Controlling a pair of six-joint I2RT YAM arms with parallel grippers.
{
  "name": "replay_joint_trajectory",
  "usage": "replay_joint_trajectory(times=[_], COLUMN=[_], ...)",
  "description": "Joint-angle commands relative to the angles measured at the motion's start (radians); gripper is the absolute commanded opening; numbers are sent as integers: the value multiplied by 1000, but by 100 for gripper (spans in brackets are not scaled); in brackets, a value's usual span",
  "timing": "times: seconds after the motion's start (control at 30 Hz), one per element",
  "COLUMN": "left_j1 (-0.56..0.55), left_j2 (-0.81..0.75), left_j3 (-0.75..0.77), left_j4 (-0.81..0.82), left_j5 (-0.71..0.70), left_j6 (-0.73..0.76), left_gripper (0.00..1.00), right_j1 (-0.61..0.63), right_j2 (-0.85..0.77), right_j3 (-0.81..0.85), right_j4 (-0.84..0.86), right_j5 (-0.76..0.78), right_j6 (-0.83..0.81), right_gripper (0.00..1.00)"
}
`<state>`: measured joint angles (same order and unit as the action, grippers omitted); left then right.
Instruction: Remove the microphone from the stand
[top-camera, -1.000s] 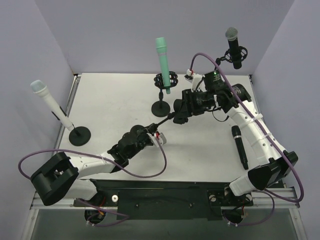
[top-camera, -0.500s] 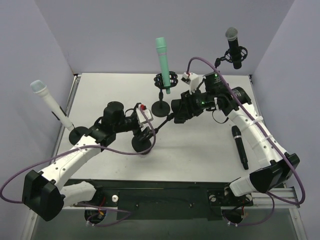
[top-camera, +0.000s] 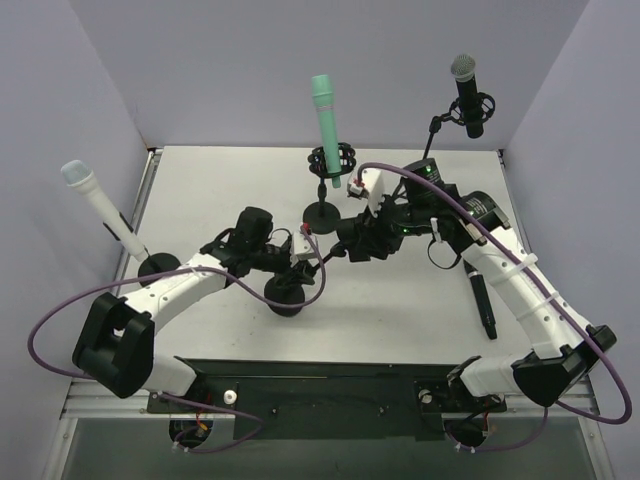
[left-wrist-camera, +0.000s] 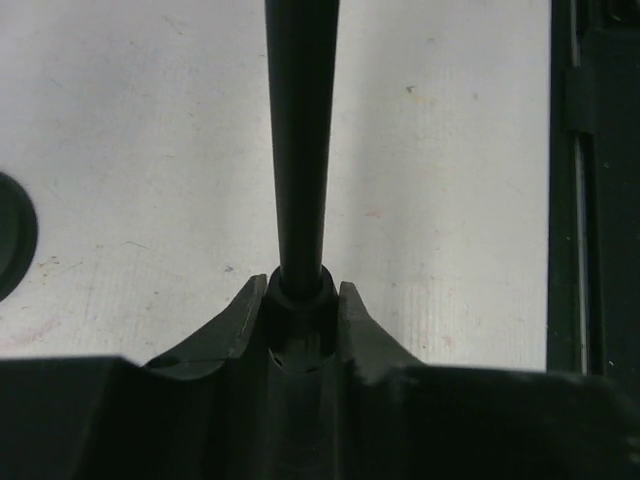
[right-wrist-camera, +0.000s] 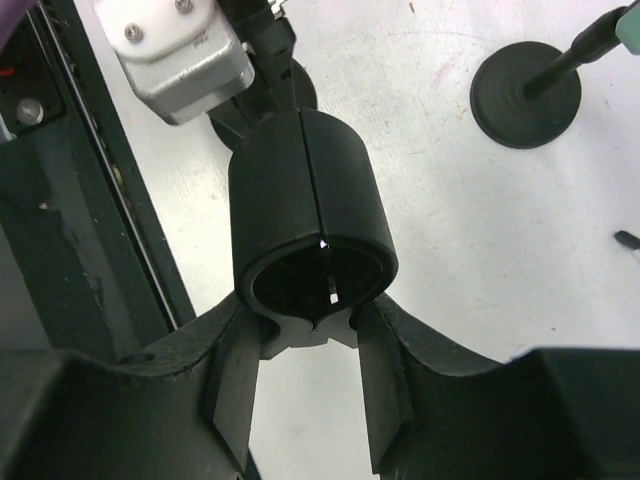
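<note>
A black stand with a round base (top-camera: 285, 297) leans up to the right. My left gripper (top-camera: 291, 267) is shut on its thin pole (left-wrist-camera: 300, 150) just above the base; in the left wrist view the left gripper (left-wrist-camera: 300, 292) has both fingers pressed on the pole's collar. My right gripper (top-camera: 352, 243) holds the stand's top. In the right wrist view the right gripper (right-wrist-camera: 310, 322) is shut on the lower tab of the black clip (right-wrist-camera: 310, 220), whose round opening is empty. A black microphone (top-camera: 487, 315) lies flat on the table at the right, partly hidden by the right arm.
Three other stands hold microphones: a green one (top-camera: 325, 115) at the back centre with its base (right-wrist-camera: 525, 95) close by, a black silver-headed one (top-camera: 466, 95) at the back right, and a white one (top-camera: 100, 205) at the left. Purple cables loop around both arms.
My left gripper opened, shifted along the stand and shut again on the pole near the base, its fingers moving slightly toward the front. The right gripper drifted slightly toward the front with the clip.
</note>
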<state>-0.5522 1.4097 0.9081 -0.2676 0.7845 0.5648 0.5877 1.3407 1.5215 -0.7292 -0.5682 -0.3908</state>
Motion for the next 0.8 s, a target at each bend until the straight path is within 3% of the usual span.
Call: replay_joint_trajectory(times=[0.0, 0.07, 0.1, 0.13, 0.17, 0.23, 0.3, 0.37, 0.4, 0.43, 0.53, 0.57, 0.63, 0.67, 0.77], left_j1=[-2, -52, -108, -246, -297, -382, -374, -373, -373, -361, -255, -223, -128, -91, 10], left_j2=[-55, -129, -188, -210, -228, -215, -209, -206, -216, -225, -258, -264, -270, -267, -242], left_j3=[-67, -162, -198, -297, -351, -452, -422, -401, -388, -359, -202, -169, -108, -66, -26], left_j4=[288, 488, 636, 733, 989, 1091, 1020, 929, 844, 784, 412, 365, 269, 184, 117], left_j5=[-94, -261, -550, -750, -945, -938, -946, -933, -898, -865, -647, -490, -299, -272, -57], left_j6=[-98, -204, -166, -120, 15, 160, 113, 101, 78, 54, -121, -164, -284, -321, -293], left_gripper=[0, 0, 0, 0, 0, 0, 0, 0, 7, 32, 74, 86, 86, 87, 87], right_j1=[-32, -58, -89, -104, -135, -166, -175, -175, -174, -175, -172, -173, -172, -170, -144], right_j2=[32, 72, 110, 132, 165, 198, 193, 196, 198, 195, 184, 181, 166, 152, 101], right_j3=[43, 84, 115, 127, 147, 146, 117, 114, 115, 115, 129, 132, 138, 137, 99], right_j4=[-42, -42, -48, -65, -75, -73, -41, -41, -41, -42, -47, -53, -65, -70, -97], right_j5=[63, 76, 65, 36, 15, -44, -42, -51, -52, -61, -61, -55, -59, -68, -88], right_j6=[158, 325, 372, 476, 522, 630, 641, 639, 635, 618, 561, 522, 434, 400, 176], right_gripper=[0, 0, 0, 0, 0, 0, 0, 0, 0, 0, 0, 0, 0, 0, 0])
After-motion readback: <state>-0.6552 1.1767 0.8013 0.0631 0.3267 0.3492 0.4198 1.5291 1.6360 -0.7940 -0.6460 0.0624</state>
